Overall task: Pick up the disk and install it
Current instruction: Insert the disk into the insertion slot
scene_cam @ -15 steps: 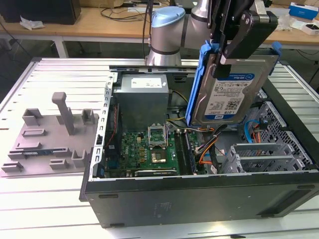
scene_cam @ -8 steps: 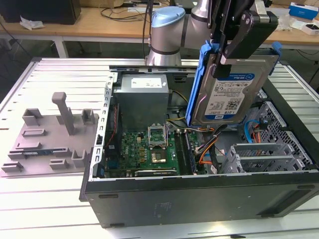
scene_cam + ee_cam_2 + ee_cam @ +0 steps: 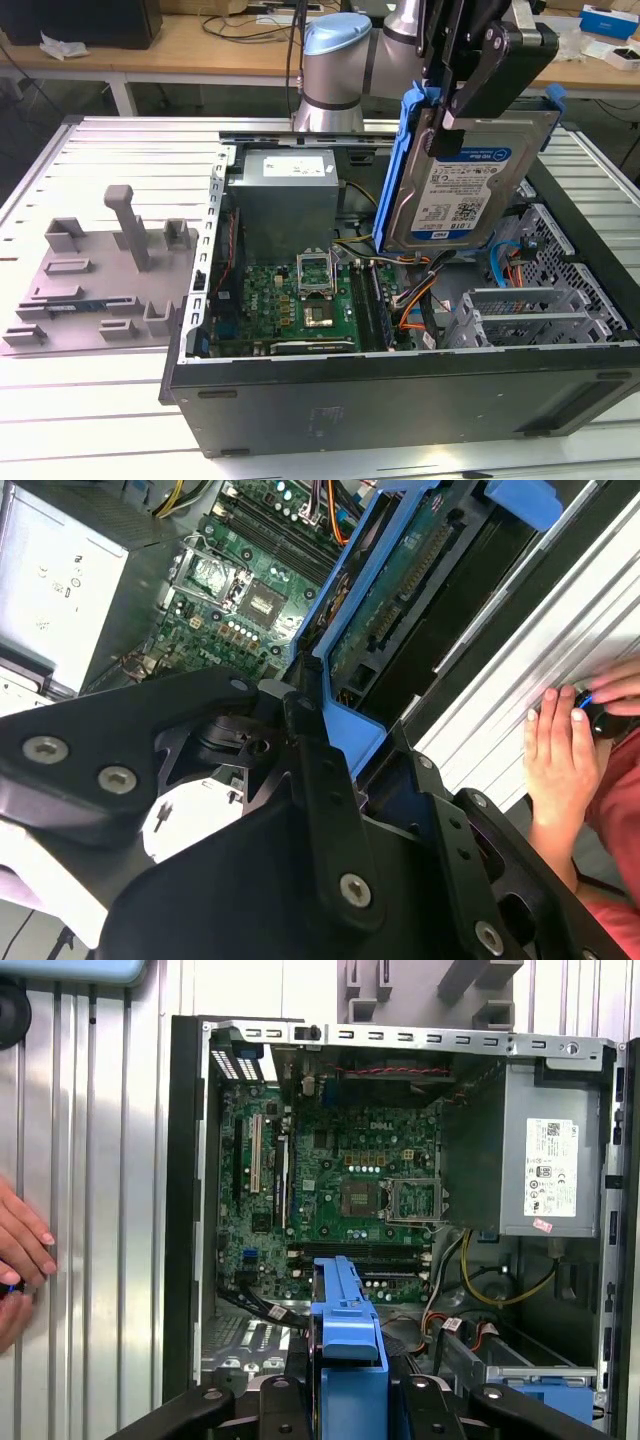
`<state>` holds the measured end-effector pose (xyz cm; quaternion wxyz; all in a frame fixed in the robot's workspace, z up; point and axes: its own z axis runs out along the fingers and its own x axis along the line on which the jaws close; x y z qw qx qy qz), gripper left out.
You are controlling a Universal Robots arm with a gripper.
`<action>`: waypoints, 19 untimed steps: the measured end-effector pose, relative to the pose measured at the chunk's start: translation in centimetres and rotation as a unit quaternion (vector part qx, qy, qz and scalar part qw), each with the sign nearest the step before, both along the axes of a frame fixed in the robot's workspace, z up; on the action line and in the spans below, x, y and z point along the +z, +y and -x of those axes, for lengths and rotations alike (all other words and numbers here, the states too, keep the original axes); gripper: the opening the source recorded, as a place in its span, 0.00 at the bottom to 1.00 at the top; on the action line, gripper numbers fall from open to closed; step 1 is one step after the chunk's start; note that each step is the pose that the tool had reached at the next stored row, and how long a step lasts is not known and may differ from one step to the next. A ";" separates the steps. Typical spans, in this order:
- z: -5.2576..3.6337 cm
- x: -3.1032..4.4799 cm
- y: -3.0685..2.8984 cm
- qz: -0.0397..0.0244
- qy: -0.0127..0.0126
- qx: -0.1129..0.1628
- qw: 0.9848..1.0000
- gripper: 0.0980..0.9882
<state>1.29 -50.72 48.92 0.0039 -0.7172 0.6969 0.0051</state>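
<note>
Tool (image 3: pixel 452 128) gripping disk (image 3: pixel 462 195), above case (image 3: pixel 400 392) (motherboard (image 3: pixel 290 300) inside)

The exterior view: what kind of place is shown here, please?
Probably a robotics lab or repair workshop. An open computer case lies on a slatted metal table, a robot arm holds the disk above it in its claw, and wooden benches stand behind.

Silver-grey disk (image 3: pixel 470 175) with white-and-blue label (image 3: pixel 450 205), blue carrier bracket (image 3: pixel 400 170); green motherboard (image 3: pixel 290 300); black case (image 3: pixel 400 385).

Some legible print ("WD Blue" on the disk (image 3: pixel 455 190)).
</note>
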 end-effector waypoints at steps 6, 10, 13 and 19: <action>-0.01 0.00 0.00 0.000 0.000 0.000 1.000 0.30; -0.03 0.00 -0.01 0.000 0.000 0.000 1.000 0.30; -0.04 0.01 -0.14 -0.004 0.000 0.000 1.000 0.30; -0.02 -0.10 -1.13 -0.015 -0.004 0.000 1.000 0.30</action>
